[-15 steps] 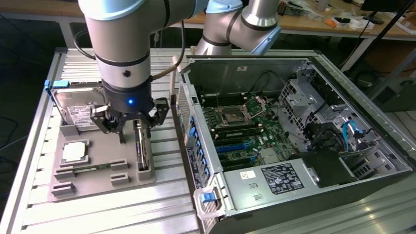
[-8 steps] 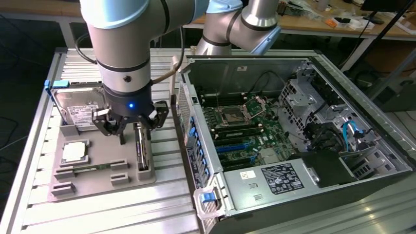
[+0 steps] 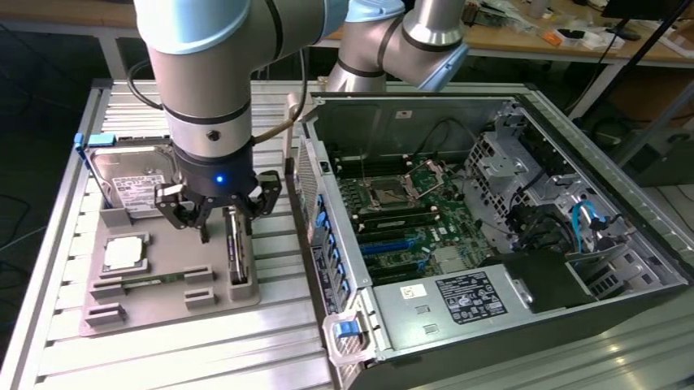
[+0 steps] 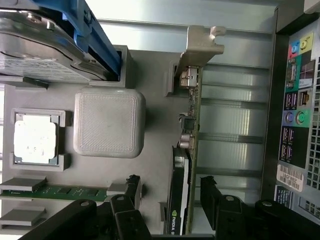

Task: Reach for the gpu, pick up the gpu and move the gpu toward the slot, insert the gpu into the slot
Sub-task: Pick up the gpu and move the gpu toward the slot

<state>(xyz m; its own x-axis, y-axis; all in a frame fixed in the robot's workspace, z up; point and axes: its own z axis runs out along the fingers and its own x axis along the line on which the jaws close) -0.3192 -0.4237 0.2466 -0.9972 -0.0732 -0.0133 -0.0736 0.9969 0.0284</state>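
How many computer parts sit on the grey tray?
4: hard drive at the far end, processor chip mid-tray, memory stick in front of it, gpu on edge. None seems hidden.

Robotics lab or test workshop is indicated: an industrial robot arm [image 3: 206,73] is seen over a slatted aluminium table [image 3: 195,357]. An opened computer case [image 3: 434,99] is set on it. The gpu [image 3: 237,244] and other parts are kept in a grey fixture [image 3: 162,313]. Cluttered workbenches [image 3: 509,41] are seen behind.

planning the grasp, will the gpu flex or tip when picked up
Probably stiff: the gpu is a flat circuit card with a metal bracket. It stands on edge in the grey holder, so a sideways nudge might tip it.
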